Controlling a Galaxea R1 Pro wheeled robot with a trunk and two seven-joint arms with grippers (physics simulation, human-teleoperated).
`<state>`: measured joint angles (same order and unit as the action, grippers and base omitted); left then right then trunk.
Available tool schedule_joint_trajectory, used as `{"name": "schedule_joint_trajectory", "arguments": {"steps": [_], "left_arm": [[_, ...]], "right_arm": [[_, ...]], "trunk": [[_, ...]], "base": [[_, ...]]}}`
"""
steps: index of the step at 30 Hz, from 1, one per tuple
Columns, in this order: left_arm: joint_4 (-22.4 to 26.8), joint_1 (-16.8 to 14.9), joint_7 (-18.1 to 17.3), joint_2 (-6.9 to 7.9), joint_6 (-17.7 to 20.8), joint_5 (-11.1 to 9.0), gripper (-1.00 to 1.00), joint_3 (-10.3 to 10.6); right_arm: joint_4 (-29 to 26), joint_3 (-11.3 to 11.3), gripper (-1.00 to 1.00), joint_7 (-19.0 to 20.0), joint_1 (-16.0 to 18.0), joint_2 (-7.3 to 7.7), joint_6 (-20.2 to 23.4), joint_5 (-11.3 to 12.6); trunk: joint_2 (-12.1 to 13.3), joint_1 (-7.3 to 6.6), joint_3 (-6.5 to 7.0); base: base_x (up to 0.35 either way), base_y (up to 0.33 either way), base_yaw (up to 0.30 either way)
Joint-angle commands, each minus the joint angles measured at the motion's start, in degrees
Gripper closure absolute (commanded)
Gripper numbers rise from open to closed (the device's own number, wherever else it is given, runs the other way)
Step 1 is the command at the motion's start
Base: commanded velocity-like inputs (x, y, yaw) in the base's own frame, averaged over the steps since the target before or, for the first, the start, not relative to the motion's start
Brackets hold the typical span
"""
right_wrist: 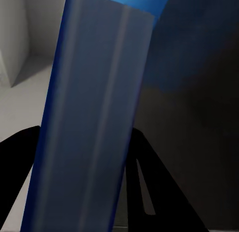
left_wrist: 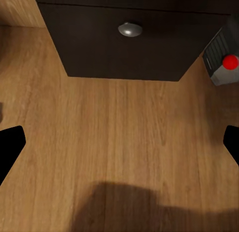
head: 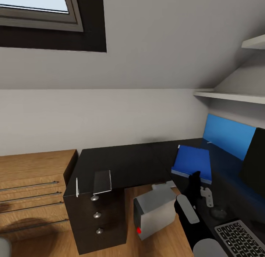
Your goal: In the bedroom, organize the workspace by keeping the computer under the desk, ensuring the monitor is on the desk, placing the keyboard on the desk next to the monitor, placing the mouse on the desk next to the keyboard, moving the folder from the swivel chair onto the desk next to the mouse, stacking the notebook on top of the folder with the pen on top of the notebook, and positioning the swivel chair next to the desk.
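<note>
— Right gripper clamped on the folder, held just above the desk, far of the keyboard?
— Yes, probably to leave room for stacking. Left gripper spread apart over the floor, idle.

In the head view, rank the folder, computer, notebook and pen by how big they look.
1. Folder and computer: look about alike; the computer sits nearer the camera, so I won't rank them.
2. Notebook.
3. Pen, a thin sliver.
</note>
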<state>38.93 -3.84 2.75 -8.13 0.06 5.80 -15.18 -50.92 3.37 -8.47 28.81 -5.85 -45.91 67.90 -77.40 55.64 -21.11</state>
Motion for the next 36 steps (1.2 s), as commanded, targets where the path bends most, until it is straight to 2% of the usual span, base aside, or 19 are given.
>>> {"name": "schedule_joint_trajectory", "arguments": {"steps": [1,3,10,27,36], "left_arm": [[0.1,0.0,0.0,-0.05,0.1,0.5,-1.0,-0.3],[0.1,0.0,0.1,-0.08,0.1,0.5,-1.0,-0.3],[0.2,0.0,0.1,-0.13,0.2,0.4,-1.0,-0.3],[0.2,0.0,0.1,-0.21,0.2,0.4,-1.0,-0.4],[0.2,0.0,0.2,-0.22,0.0,0.4,-1.0,-0.4]], "right_arm": [[0.0,0.0,1.0,-0.4,0.0,0.02,0.0,-0.4],[0.6,0.0,1.0,-0.4,0.0,0.03,-0.2,-0.5],[4.7,0.0,1.0,-0.5,0.0,0.03,-1.9,-0.6],[5.1,0.1,1.0,-0.5,0.1,0.08,-4.7,-0.9],[5.1,0.2,1.0,-0.6,0.2,0.14,-4.7,-0.9]], "trunk": [[0.0,0.0,-0.07],[0.0,0.0,-0.07],[-2.8,1.54,-1.32],[-9.7,5.27,-4.38],[-9.7,5.27,-4.38]], "base": [[0.005,0.0,0.0],[0.003,0.0,0.0],[0.0,0.0,0.0],[0.0,0.0,0.0],[0.0,0.0,0.0]]}}
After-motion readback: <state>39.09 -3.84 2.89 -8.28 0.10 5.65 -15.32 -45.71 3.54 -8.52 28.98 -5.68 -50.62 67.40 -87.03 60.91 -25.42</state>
